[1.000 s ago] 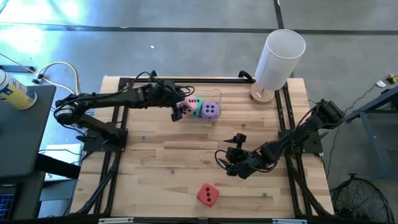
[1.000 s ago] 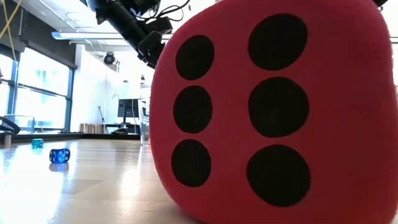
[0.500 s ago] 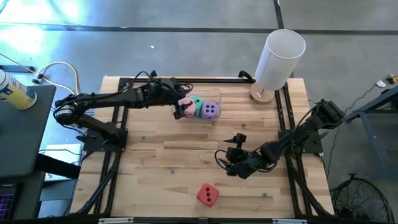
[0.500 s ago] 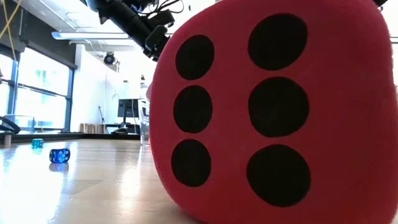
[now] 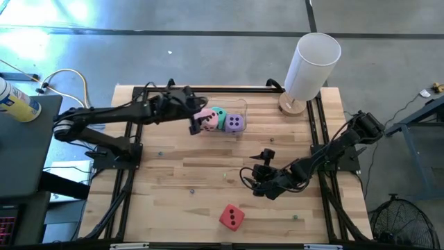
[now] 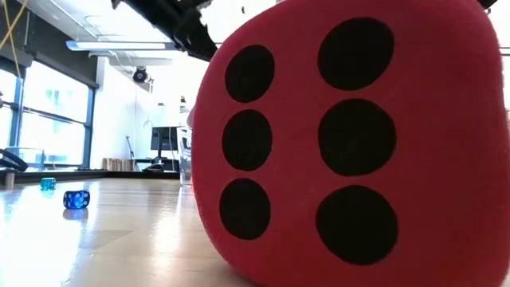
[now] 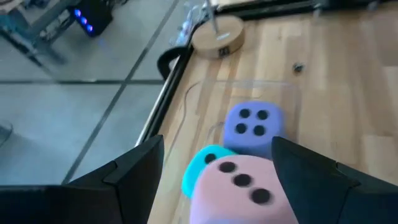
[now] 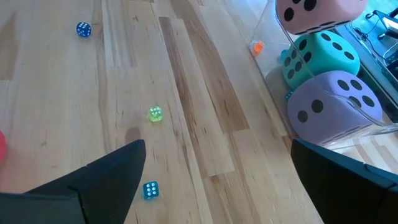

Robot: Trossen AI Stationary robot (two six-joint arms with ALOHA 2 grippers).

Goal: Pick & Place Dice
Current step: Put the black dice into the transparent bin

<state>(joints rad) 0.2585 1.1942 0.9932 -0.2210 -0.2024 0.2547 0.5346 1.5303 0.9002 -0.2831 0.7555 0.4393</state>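
**Pink die released in the clear box at the table's far side**

The left gripper (image 5: 202, 122) reaches toward about 12 o'clock of the table (image 5: 173, 180), its two fingers part open and empty, rising away from the pink die (image 5: 206, 117). In the left wrist view that die (image 7: 241, 190) shows beyond the dark fingers (image 7: 134, 171), three pips up. Just past it, on its 3 o'clock side in the overhead picture, come the teal die (image 5: 218, 115) and then the purple die (image 5: 235, 123), touching one another in a row. The purple one lies inside a clear box (image 5: 242, 106); the teal one seems to be inside too, though the transparent walls make that hard to judge. From the right wrist view the pink die (image 8: 317, 14) rests beside the teal one (image 8: 321, 57) in the box.

The right gripper (image 5: 254, 179) waits low over the table at roughly 4 o'clock of centre, fingers spread wide and empty, pointing toward 9 o'clock. The red die (image 5: 232, 217) lies alone near the 6 o'clock edge, at the gripper's 7 o'clock and well apart from it; it fills most of the low view (image 6: 351, 143), six pips facing.

A white cylinder (image 5: 312, 66) stands at the 1 o'clock corner. Small dice are scattered on the wood, among them a blue one (image 8: 83, 29) and a green one (image 8: 155, 113).
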